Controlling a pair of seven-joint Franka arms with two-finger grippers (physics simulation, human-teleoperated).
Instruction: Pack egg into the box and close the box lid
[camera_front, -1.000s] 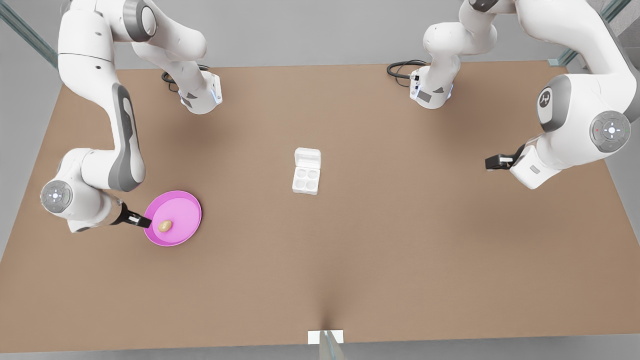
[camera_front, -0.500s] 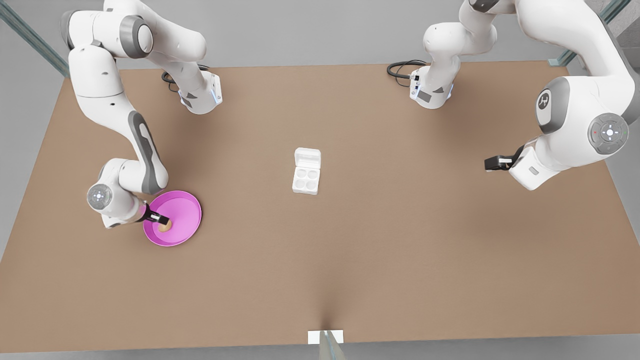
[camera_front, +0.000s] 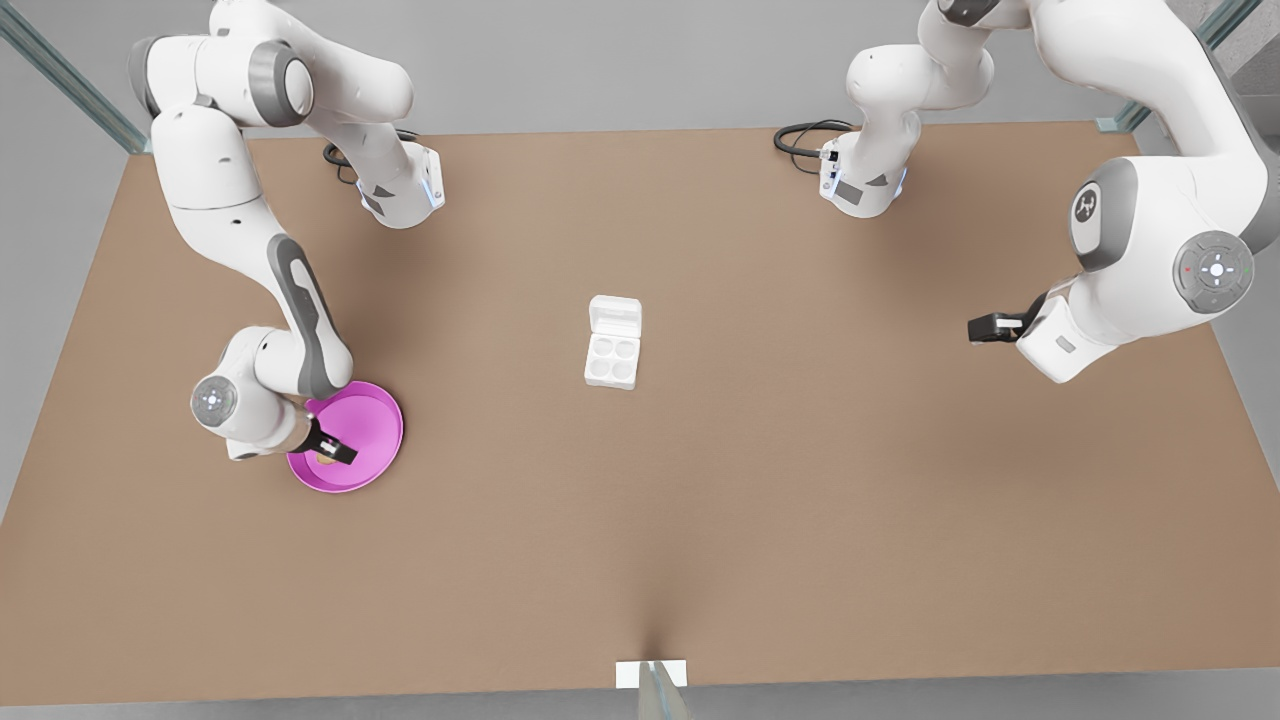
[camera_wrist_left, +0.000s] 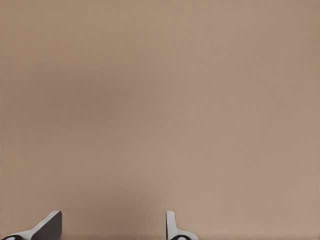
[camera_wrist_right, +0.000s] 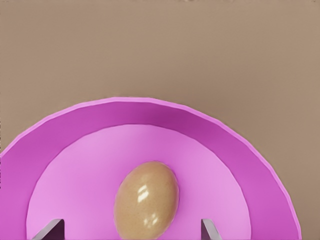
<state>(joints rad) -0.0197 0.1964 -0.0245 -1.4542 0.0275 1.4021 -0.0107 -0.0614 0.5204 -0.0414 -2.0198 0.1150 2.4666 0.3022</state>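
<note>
2 spread pincers: right pincer (camera_front: 335, 450) hiding most of the egg (camera_wrist_right: 146, 200), left pincer (camera_front: 985, 328) idle.

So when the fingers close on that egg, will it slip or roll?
Probably both. The egg looks glossy and rounded, so the open right gripper could squeeze it out. It lies loose on the smooth plate, so a nudge would likely roll it.

Left tool (camera_wrist_left: 114, 227) fingertips apart above bare brown table (camera_wrist_left: 160, 100)
</note>
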